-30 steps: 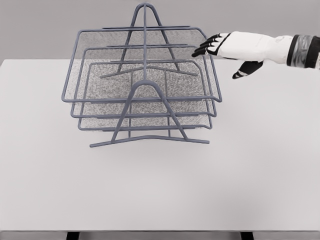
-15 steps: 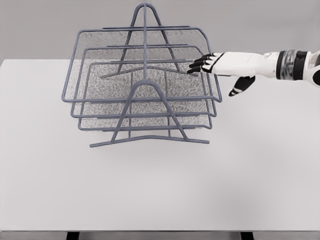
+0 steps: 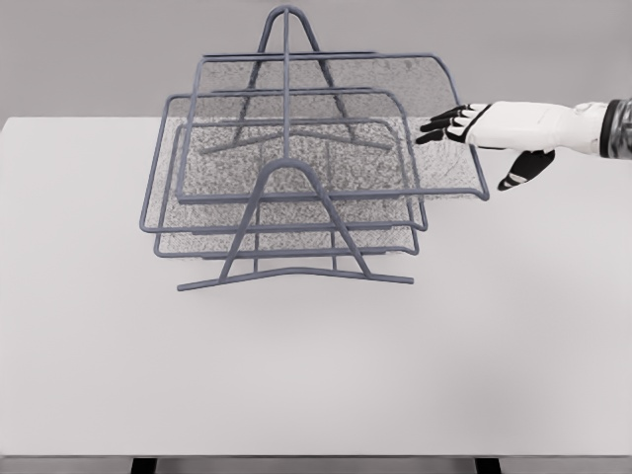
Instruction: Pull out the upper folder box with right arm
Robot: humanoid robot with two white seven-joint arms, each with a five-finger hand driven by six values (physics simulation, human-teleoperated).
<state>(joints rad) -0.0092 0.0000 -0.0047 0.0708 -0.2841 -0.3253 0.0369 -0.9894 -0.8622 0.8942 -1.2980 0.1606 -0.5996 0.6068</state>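
Keep pulling the top tray, sticking out right of the rack on the counter, straight and slow with right hand, fingers spread on its rim

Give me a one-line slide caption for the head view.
Right hand at the top tray, which juts rightward from the wire rack.

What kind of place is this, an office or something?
Probably a simulated test desk made to look like an office: a plain white table, a grey wire three-tier paper tray rack with its top tray slid to the right, and a white robot hand against blank grey walls.
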